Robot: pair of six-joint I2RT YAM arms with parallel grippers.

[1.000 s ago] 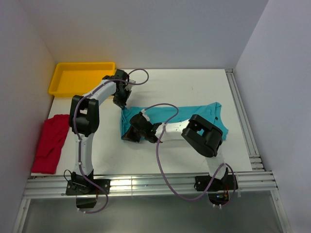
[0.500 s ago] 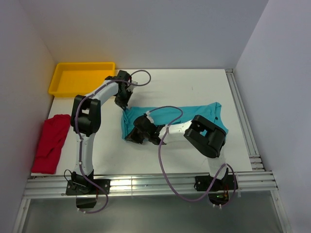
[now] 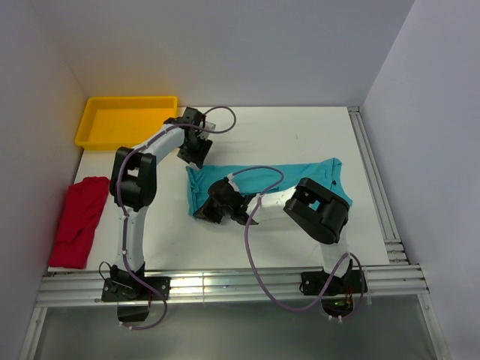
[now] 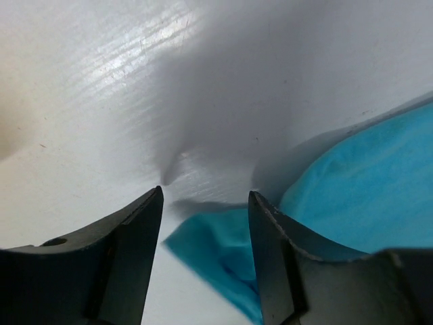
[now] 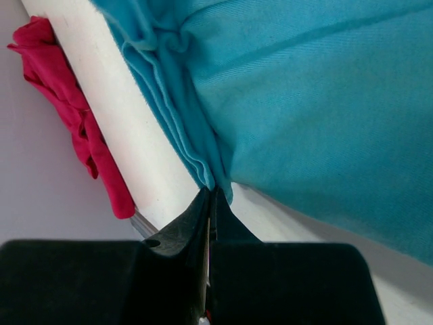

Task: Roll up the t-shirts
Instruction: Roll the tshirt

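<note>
The teal t-shirt (image 3: 315, 169) lies spread as a wide band across the middle of the table. My left gripper (image 3: 196, 157) hovers open over its far left corner; in the left wrist view that teal corner (image 4: 216, 247) lies flat on the table below the gap between the fingers (image 4: 135, 250), touching neither. My right gripper (image 3: 206, 210) is at the shirt's near left corner, shut on the layered teal edge (image 5: 196, 159), with its tips (image 5: 211, 191) pinching the folds. The red t-shirt (image 3: 79, 221) lies crumpled at the left table edge, also seen as red cloth (image 5: 74, 115).
A yellow tray (image 3: 124, 120) stands at the back left corner, close behind the left arm. Metal rails run along the right edge (image 3: 375, 187) and the front edge (image 3: 225, 283). White walls close in on three sides.
My left gripper has gone from shut to open and let go of the teal corner, which now rests on the table. The right gripper stays shut and has shifted slightly right.
</note>
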